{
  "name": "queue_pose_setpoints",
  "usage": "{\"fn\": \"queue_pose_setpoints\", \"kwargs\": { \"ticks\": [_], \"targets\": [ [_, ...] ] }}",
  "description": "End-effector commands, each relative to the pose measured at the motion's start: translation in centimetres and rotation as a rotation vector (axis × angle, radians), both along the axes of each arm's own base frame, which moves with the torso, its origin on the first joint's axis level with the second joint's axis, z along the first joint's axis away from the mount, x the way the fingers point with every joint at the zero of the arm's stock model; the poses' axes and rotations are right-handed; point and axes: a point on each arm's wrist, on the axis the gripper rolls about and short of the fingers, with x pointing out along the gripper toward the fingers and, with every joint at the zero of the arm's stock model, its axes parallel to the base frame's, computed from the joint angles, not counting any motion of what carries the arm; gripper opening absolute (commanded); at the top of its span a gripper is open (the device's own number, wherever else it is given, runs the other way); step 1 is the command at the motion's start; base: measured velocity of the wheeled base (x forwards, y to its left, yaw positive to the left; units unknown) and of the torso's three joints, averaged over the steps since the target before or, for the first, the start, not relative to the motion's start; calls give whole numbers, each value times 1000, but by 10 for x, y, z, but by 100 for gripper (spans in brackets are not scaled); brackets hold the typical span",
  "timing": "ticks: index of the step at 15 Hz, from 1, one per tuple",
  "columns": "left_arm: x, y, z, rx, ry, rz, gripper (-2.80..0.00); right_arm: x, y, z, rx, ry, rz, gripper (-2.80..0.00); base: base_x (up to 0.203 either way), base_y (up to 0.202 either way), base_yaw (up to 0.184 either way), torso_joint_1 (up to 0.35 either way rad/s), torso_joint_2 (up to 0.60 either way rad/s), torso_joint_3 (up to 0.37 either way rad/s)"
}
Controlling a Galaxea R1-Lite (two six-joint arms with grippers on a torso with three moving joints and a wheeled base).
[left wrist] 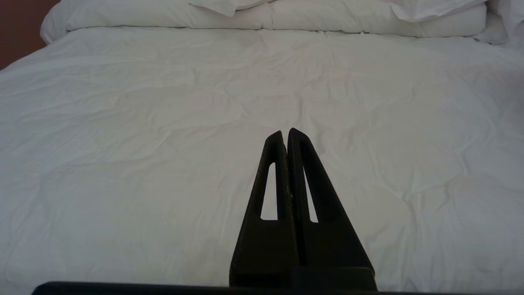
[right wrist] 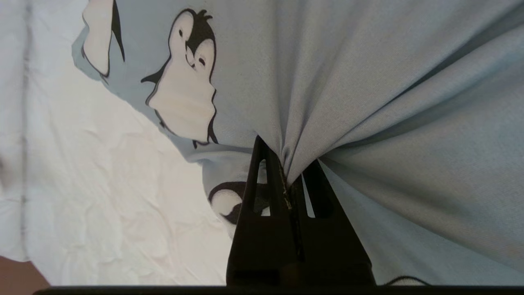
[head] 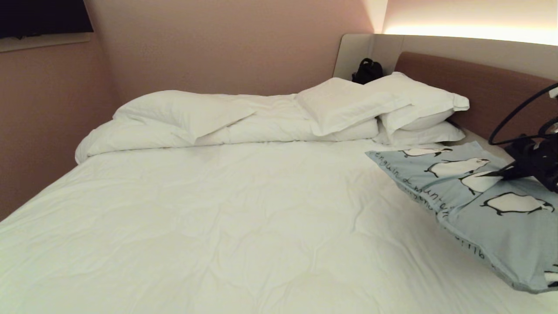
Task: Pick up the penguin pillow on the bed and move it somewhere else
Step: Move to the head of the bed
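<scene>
Your right gripper (right wrist: 288,174) is clenched on a pinch of the penguin pillow (head: 479,205); in the right wrist view the blue-grey cloth bunches into tight folds that run straight into the closed fingers. In the head view the pillow sits at the right side of the bed (head: 244,226), tilted, with its far corner close to the stacked white pillows (head: 392,107) by the brown headboard (head: 492,89) and its near end running out past the picture's right edge. Whether its underside touches the duvet cannot be told from these views. The printed penguins and the handwritten lettering face upward (four penguins are countable in the head view). Your right arm enters from the right edge, its black cable looping above the pillow.

Your left gripper (left wrist: 285,137) is closed on nothing, held level above the bare white duvet (left wrist: 163,123). A black bag (head: 367,71) sits behind the pillows in the corner.
</scene>
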Motion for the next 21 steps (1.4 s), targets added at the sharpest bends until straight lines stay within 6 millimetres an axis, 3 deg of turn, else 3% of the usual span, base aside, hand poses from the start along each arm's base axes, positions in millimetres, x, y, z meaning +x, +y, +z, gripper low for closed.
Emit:
{"fn": "queue_pose_setpoints", "kwargs": {
  "ticks": [1, 10, 21],
  "targets": [
    [0, 0, 0, -1, -1, 1, -280, 0, -5, 1, 53, -23, 32, -280, 0, 0, 0, 0, 0, 0],
    [0, 0, 0, 5, -1, 1, -280, -13, -40, 1, -24, -80, 234, -280, 0, 0, 0, 0, 0, 0],
    [0, 0, 0, 11, -1, 3, -280, -11, -51, -6, -46, -64, 242, -280, 0, 0, 0, 0, 0, 0]
  ]
}}
